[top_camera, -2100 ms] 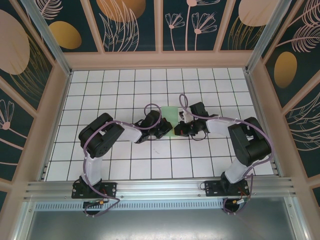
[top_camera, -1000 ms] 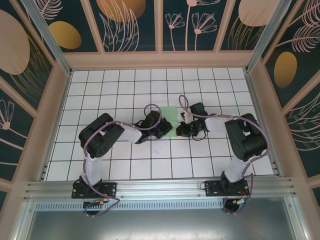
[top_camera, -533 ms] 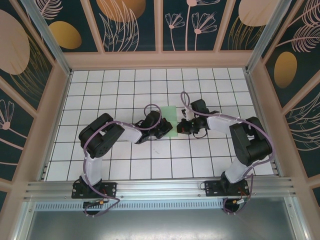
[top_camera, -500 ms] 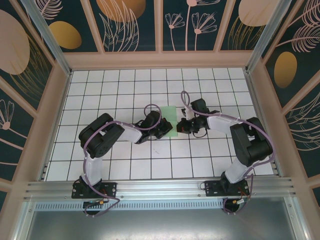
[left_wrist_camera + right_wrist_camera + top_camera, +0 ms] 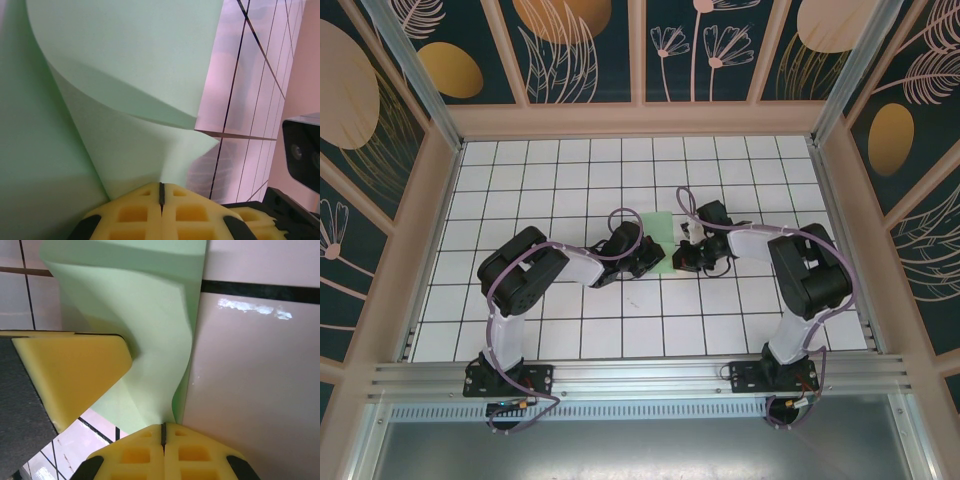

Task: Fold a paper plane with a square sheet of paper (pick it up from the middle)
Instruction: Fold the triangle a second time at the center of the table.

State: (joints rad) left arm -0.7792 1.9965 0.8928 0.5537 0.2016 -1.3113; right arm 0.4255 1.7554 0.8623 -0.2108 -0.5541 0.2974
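I had both arms bent in toward the centre of the top view, bases at the bottom edge and elbows out to either side. The left gripper (image 5: 653, 262) pointed right and the right gripper (image 5: 678, 262) pointed left, tips nearly meeting, wrists low. In the left wrist view the yellow pads (image 5: 132, 212) sat pressed together at bottom centre, and the right wrist view showed the same. Each pair was pinched on the square sheet of paper (image 5: 125, 60).
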